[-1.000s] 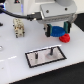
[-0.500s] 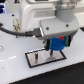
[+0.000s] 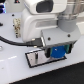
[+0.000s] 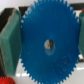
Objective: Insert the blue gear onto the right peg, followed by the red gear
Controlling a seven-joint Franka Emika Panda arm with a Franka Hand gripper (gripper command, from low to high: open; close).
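Blue gear (image 4: pixel 48 42) fills the wrist view: flat bright-blue disc, fine teeth all round the rim, small dark centre hole with a pale glint at its edge. Green pads (image 4: pixel 10 40) press against its rim on both sides, so the jaws are closed on the blue gear, gripping it edge to edge. In the exterior view the gripper (image 3: pixel 57 53) holds the blue gear (image 3: pixel 57 52) just above the grey black-edged plate (image 3: pixel 36 59) on the white desk (image 3: pixel 20 70); the left peg on the plate is visible, the right one hidden by the blue gear. A sliver of the red gear (image 4: pixel 4 80) shows beside the blue gear's rim in the wrist view.
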